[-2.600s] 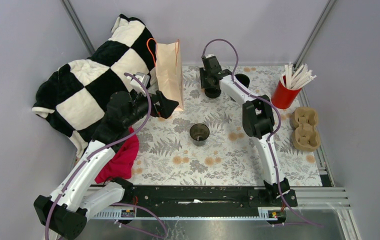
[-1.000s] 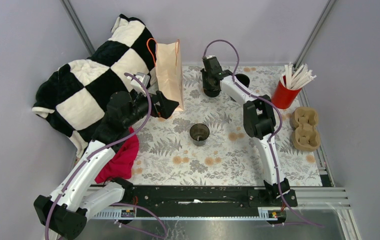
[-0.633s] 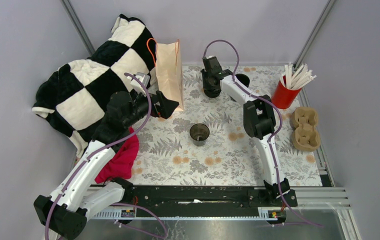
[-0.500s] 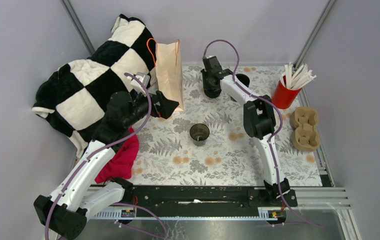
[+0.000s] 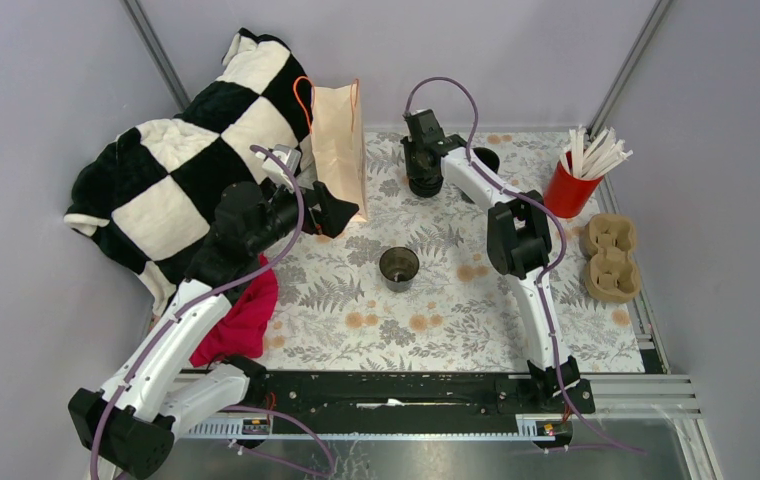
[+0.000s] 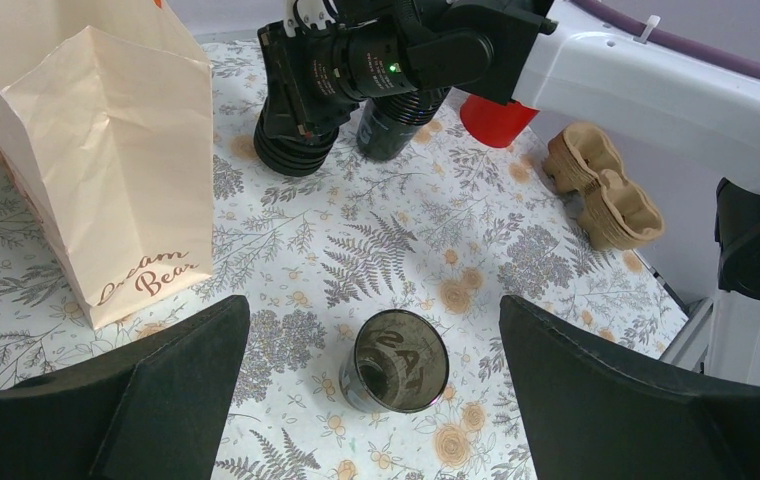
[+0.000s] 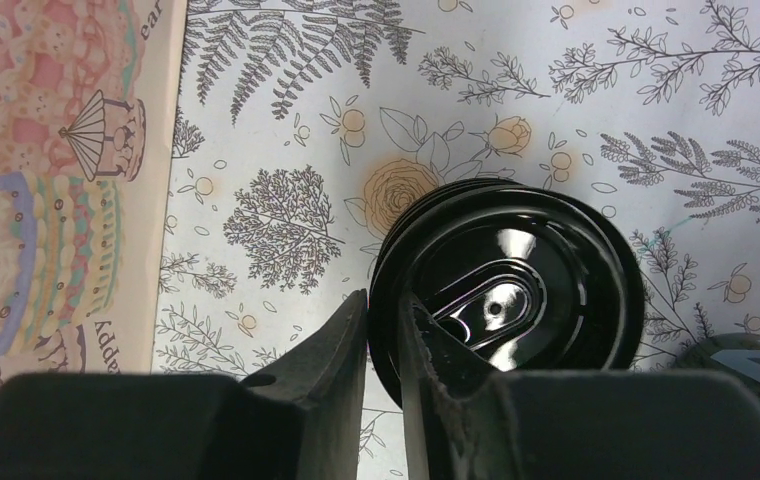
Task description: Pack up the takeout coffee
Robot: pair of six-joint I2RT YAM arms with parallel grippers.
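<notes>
Black lid [image 7: 516, 300] is pinched by its rim in the right gripper [image 7: 384, 310]; the lidless coffee cup [image 5: 399, 268] sits well apart toward the near side, closer to the wide-open left gripper [image 5: 339, 213].

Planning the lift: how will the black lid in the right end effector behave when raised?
The black lid looks thin and glossy, so probably light and slippery. The right end effector pinches only its rim, so it may flex or tilt. Nested on the stack of lids, it might drag another up.
</notes>
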